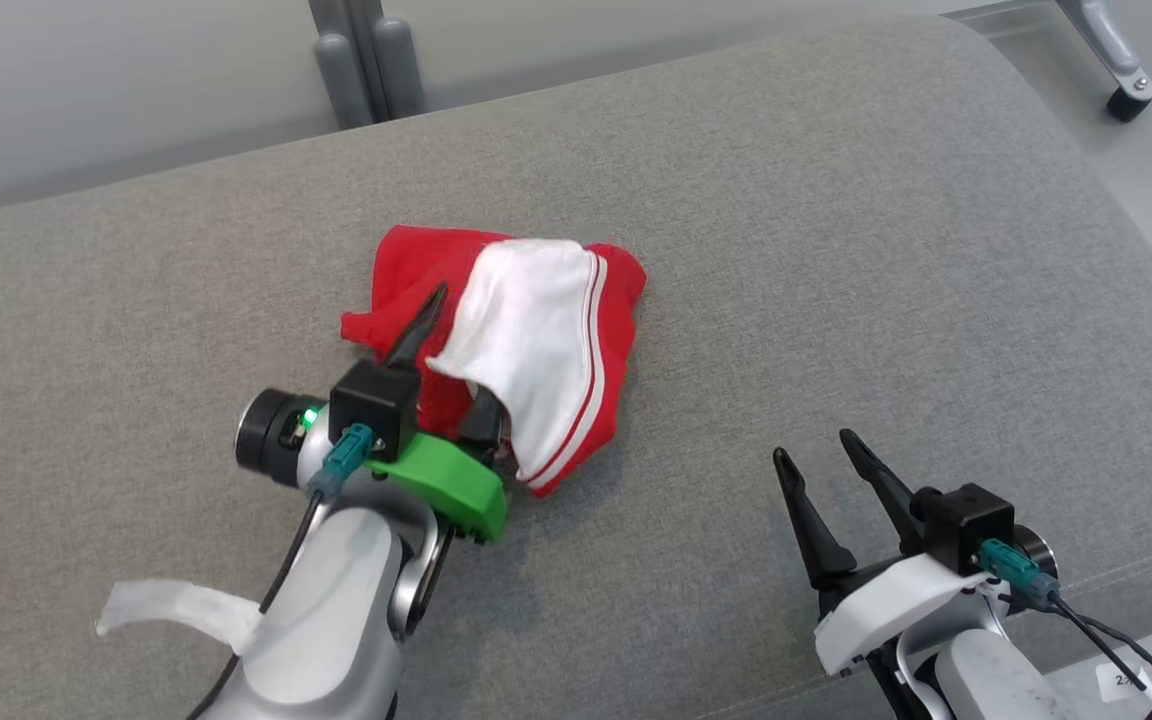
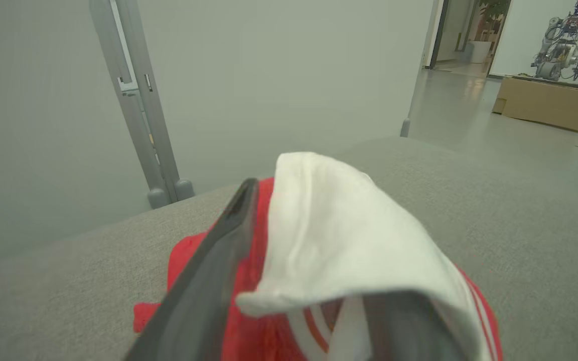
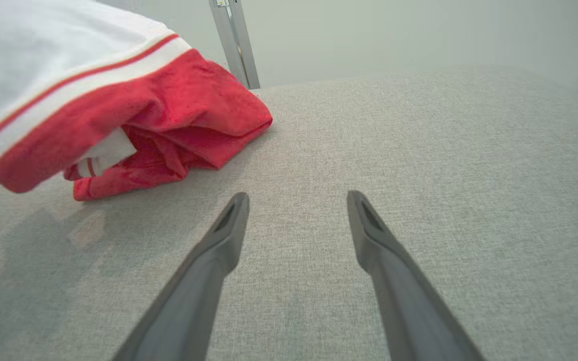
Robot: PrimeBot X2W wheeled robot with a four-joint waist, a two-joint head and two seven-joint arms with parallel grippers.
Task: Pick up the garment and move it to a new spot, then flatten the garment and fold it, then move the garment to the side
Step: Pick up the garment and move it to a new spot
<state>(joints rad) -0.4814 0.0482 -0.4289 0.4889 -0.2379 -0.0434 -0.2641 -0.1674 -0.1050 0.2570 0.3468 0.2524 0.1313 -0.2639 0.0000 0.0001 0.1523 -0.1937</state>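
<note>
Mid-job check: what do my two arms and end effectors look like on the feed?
Both have silver-grey forearms, two long dark tapered fingers, a black camera box and a teal connector with a black cable. The left end effector has a bright green mount, a lit green light and a white strap; the right end effector has a white mount.

Red/wht garment (image 1: pixel 526 340) crumpled, bunched mid grey cushion (image 1: pixel 836 250).
</note>
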